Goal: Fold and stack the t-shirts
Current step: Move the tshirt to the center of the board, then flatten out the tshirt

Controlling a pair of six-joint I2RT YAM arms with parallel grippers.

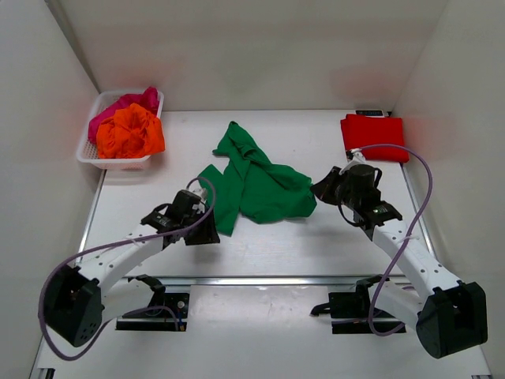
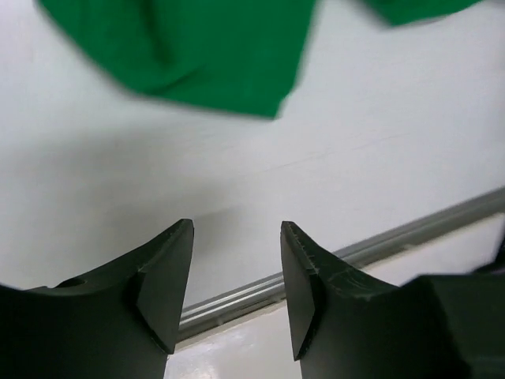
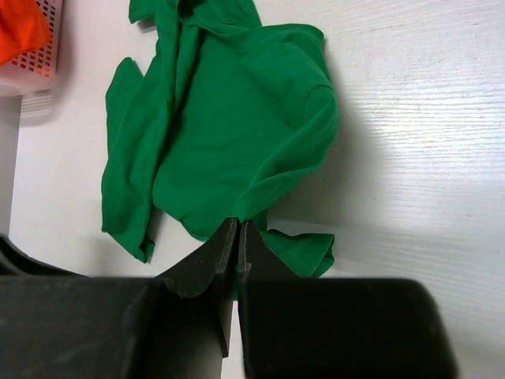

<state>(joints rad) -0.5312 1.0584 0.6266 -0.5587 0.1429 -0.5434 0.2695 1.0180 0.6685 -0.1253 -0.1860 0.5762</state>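
On the white tabletop (image 1: 316, 245), a green t-shirt (image 1: 256, 185) lies crumpled and spread near the middle, between two robot arms that reach in from the near edge. From the left, the left arm (image 1: 118, 257) stretches low and diagonally toward the shirt's near left corner. The left tool (image 1: 203, 230) hangs just beside that corner, not touching the cloth. In its wrist view the two dark fingers stand apart with only bare tabletop between them, so the left tool is open and empty. The green cloth shows ahead of it and a metal rail (image 2: 379, 245) runs below. From the right, the right arm (image 1: 406, 245) angles up and inward, wrist bent toward the shirt. The right tool (image 1: 322, 188) sits at the shirt's right edge with its jaws pressed together. Its wrist view shows the tips over the shirt's near hem; whether any cloth is pinched cannot be told. At the far right corner a red t-shirt (image 1: 373, 136) lies folded flat. At the far left a white lattice basket (image 1: 118, 163) holds a bunched orange t-shirt (image 1: 130, 134), with a pink t-shirt (image 1: 118, 104) behind it.
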